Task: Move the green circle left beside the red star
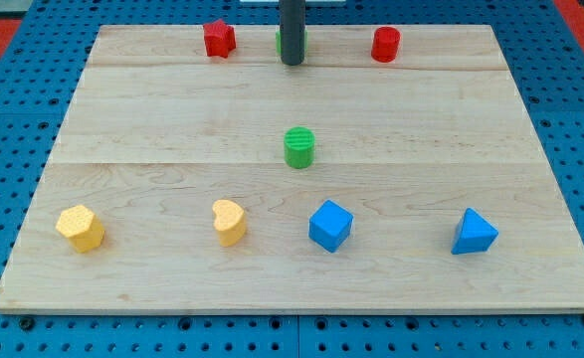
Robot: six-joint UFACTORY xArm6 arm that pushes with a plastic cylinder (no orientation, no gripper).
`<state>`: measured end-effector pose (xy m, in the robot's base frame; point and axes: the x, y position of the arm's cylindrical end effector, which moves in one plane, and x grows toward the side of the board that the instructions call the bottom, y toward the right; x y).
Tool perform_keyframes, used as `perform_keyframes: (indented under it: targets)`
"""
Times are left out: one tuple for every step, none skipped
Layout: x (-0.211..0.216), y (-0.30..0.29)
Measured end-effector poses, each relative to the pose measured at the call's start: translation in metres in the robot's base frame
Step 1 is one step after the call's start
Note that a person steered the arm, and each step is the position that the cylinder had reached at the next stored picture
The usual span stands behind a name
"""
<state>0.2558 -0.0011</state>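
Note:
A green circle block (298,147) stands near the middle of the wooden board (152,119). The red star (219,39) sits at the view's top, left of centre. My rod comes down at the top centre and my tip (292,63) rests on the board, right of the red star and well above the green circle. A second green block (278,42) is mostly hidden behind the rod; only thin slivers show, so I cannot make out its shape.
A red cylinder (385,44) sits at the top, right of the rod. Along the bottom, from left to right, are a yellow block (81,228), a yellow heart (230,221), a blue cube (330,225) and a blue triangle (473,233).

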Motion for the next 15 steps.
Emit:
perform_keyframes:
  targets:
    - [0.023, 0.037]
    - [0.094, 0.121]
    - [0.150, 0.085]
    - [0.159, -0.011]
    - [0.199, -0.015]
    - [0.182, -0.096]
    - [0.171, -0.176]
    - [0.151, -0.196]
    - [0.113, -0.195]
    - [0.088, -0.191]
    - [0.102, -0.174]
    - [0.070, -0.173]
    - [0.045, -0.171]
    - [0.050, -0.150]
    - [0.045, -0.127]
